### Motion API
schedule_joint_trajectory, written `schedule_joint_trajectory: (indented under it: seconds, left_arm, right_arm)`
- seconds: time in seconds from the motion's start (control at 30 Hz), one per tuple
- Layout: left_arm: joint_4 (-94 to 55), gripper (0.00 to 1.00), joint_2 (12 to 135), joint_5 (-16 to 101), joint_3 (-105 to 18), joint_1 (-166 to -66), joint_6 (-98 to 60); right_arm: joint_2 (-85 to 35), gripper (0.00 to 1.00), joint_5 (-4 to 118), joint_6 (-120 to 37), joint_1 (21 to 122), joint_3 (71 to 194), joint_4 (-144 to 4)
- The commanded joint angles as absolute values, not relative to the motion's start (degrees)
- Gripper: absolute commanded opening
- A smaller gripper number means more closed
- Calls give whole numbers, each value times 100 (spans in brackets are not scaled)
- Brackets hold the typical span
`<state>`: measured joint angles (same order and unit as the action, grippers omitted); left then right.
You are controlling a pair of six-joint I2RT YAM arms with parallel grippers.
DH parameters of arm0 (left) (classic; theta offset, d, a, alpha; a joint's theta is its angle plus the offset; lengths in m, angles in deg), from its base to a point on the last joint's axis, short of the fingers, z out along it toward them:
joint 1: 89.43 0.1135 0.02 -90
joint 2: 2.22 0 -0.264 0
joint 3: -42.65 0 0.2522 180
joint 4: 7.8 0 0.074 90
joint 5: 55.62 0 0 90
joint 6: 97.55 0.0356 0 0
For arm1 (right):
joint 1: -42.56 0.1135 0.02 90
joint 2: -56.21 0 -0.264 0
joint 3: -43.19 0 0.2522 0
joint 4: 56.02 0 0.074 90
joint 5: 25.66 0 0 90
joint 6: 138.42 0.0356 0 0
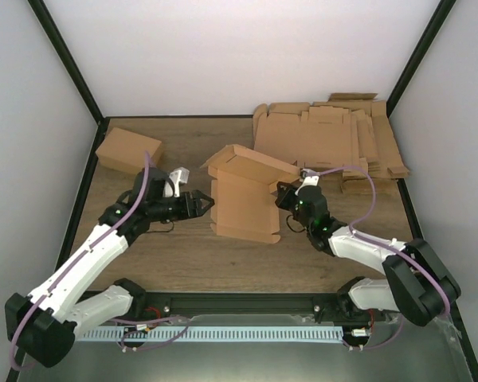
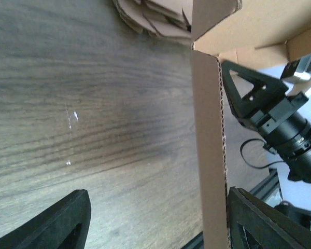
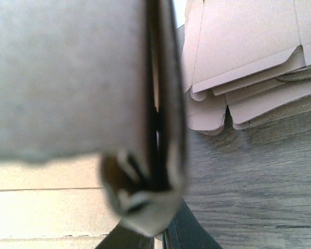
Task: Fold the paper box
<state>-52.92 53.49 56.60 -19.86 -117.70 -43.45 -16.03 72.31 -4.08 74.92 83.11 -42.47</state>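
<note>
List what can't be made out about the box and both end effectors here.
Right end effector grip: the right wrist view is filled by a blurred box flap hiding its fingers; the top view is too small.
Box inside: in the top view, a raised flap covers part.
Box shape: the left wrist view's edges cut most of it off.
Pile of blanks count: too small in the top view.

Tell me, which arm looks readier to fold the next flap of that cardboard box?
Probably the left. The left claw is open astride an upright wall of the paper box, free to push it. The right claw seems clamped on the opposite side, holding it steady.
</note>
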Motion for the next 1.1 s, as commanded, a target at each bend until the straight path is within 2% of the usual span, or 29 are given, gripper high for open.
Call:
schedule_joint_trajectory:
  seconds: [0.0, 0.17, 0.27, 0.37, 0.4, 0.47, 0.63, 0.83, 0.93, 1.07]
  left_arm:
    - [-4823, 73, 5560, 6307, -1973, -11782, -4418]
    - [-4523, 71, 5836, 6750, -1979, -11797, -4242]
    - [-4632, 46, 6020, 6595, -1980, -11800, -4073]
    - [-4814, 11, 6229, 6515, -2079, -11808, -3863]
    - [-4968, 5, 6282, 6403, -2195, -11804, -3763]
    - [-5458, 4, 6347, 5999, -2592, -11799, -3480]
    - [-7347, 4, 6794, 4947, -3992, -11783, -2689]
    - [-8728, 4, 7481, 4704, -4813, -11782, -2277]
    - [-9207, 4, 7693, 4486, -5003, -11790, -2217]
    - [-9635, 4, 7731, 4229, -5250, -11806, -2372]
  right_arm:
    - [-1715, 1, 7421, -304, 7455, 8526, -3998]
    - [-1800, 1, 7362, -277, 7455, 8511, -3925]
    - [-1847, 1, 7338, -216, 7455, 8516, -3915]
    - [-1883, 1, 7125, -179, 7455, 8489, -3841]
    - [-1872, 6, 6977, -206, 7454, 8465, -3742]
    - [-1862, 28, 6547, -228, 7455, 8386, -3570]
    - [-1689, 97, 6084, -114, 7718, 8281, -4274]
    - [-663, 100, 5708, 51, 8371, 7848, -5432]
    - [-16, 100, 5451, 97, 8396, 7719, -6213]
    - [791, 100, 5691, -392, 8392, 7998, -7353]
